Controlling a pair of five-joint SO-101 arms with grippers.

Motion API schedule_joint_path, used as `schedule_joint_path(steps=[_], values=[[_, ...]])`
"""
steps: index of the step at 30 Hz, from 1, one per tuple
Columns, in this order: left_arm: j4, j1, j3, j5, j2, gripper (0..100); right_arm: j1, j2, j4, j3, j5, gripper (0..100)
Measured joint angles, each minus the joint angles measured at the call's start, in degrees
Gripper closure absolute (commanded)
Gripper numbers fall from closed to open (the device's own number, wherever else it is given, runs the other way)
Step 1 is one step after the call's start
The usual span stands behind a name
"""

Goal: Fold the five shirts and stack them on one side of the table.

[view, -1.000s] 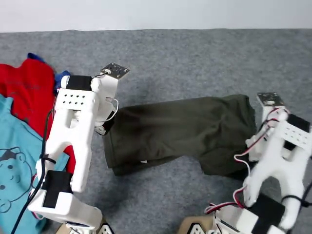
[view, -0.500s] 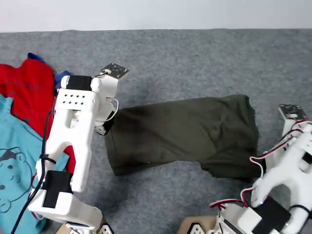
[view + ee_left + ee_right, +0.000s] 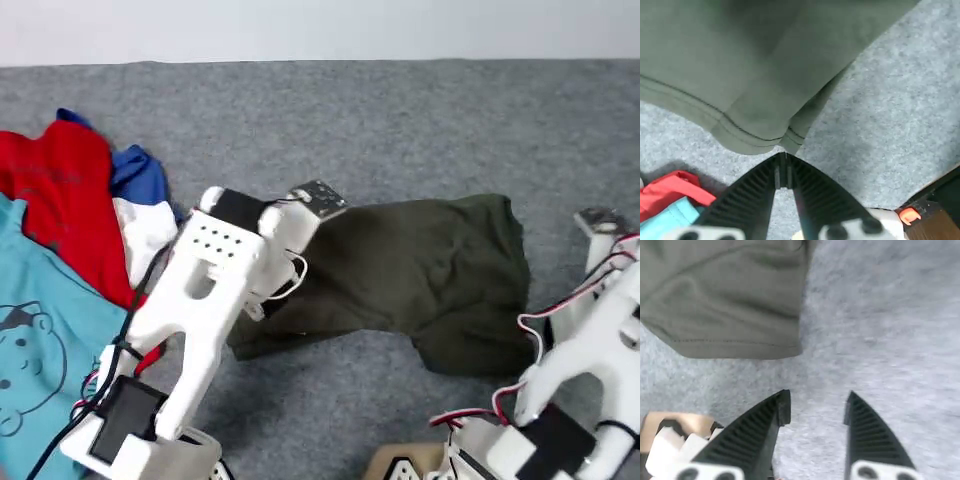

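Left claw (image 3: 782, 164) is shut and empty by the hem of the green shirt (image 3: 420, 265), and right claw (image 3: 818, 407) hangs spread over the grey table (image 3: 400, 120), just beside that shirt's corner.

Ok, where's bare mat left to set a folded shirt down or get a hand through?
Widest free patch: the grey mat beyond the green shirt, up to the far edge. A smaller one is on the near side, between the two arm bases. Bare mat too under the open right gripper. Crowded: the left side, with the shirt pile and left arm.
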Motion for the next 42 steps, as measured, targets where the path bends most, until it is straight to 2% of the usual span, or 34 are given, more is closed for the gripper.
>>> schedule_joint_path(steps=[5,12,16,24,30,32,36,42], values=[[-2.02,0.35,0.09,0.26,6.77,100,0.35,-5.89,3.16,-6.51,0.09,94.0],[-4.22,0.62,1.32,0.26,14.07,100,4.92,-7.74,3.87,-6.95,0.09,94.6],[-3.6,0.62,4.48,-2.37,17.32,100,7.03,-6.42,3.87,-6.95,0.09,94.8],[-0.79,0.26,4.66,-3.69,16.79,100,7.56,-5.54,3.96,-6.95,0.09,94.8],[-0.26,4.48,3.25,-3.69,2.9,100,7.56,-5.45,3.96,-6.95,0.09,94.8],[-0.26,4.92,3.25,-1.67,1.05,100,7.56,-5.45,3.96,-6.95,0.09,94.8],[-3.69,4.92,3.25,0.0,1.93,100,7.56,-5.45,3.96,-6.95,0.0,94.8],[-8.97,4.92,3.25,0.35,10.37,100,7.56,-5.45,3.96,-6.95,0.18,94.8]])
